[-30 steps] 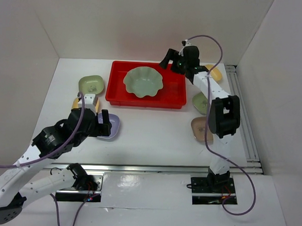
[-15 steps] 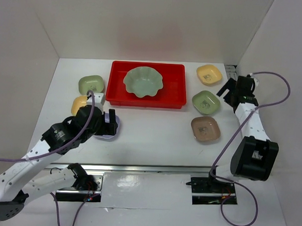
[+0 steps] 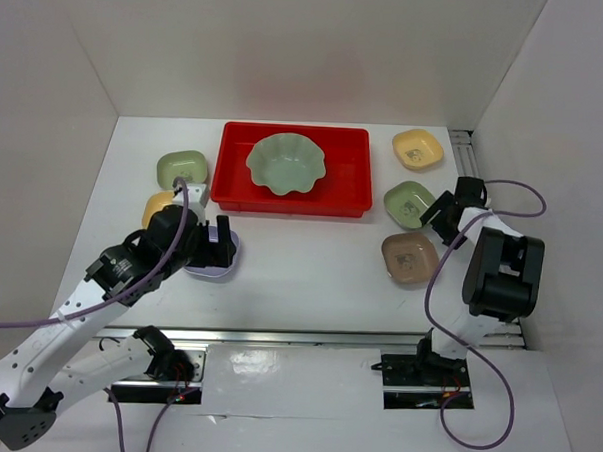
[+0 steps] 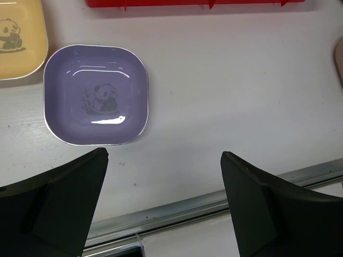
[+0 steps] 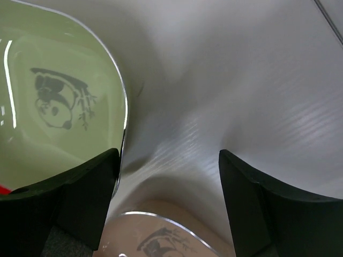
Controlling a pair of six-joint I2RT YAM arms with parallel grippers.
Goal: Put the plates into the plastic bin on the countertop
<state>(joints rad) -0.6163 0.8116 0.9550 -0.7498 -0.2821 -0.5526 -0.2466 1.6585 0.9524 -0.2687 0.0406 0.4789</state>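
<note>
1. The right pincer (image 5: 169, 160) has its jaws apart with the green dish's rim between them, gripping nothing. One finger sits hard against the rim of the green panda dish (image 5: 48, 101), and the pinkish-tan dish (image 5: 161, 238) lies just beside it
2. The left pincer (image 4: 163, 155) is spread wide and empty. The lavender panda dish (image 4: 95, 95) lies ahead of it and off toward one finger, not between the two. The yellow panda dish (image 4: 19, 37) is just beside that one
3. Further out, the red plastic bin (image 3: 344, 173) stands at the back middle, already holding the pale green scalloped dish (image 3: 286, 163)
4. Risks, as I judge them:
   - If the right jaws close here they may catch nothing, or shove the green dish into the tan one
   - The rims look thin, low and glossy, so a shallow bite could slip
   - If the left pincer comes down off-centre it could press the lavender rim and tip the dish, or skate it into the yellow one
5. Count:
   - One bin
   - Seven plates: one scalloped and six small
   - The small ones are two green, counting the far-left green dish (image 3: 182, 168), two yellow, counting the back-right yellow dish (image 3: 418, 148), one lavender and one pinkish-tan
   - One plate is in the bin and six are out
</note>
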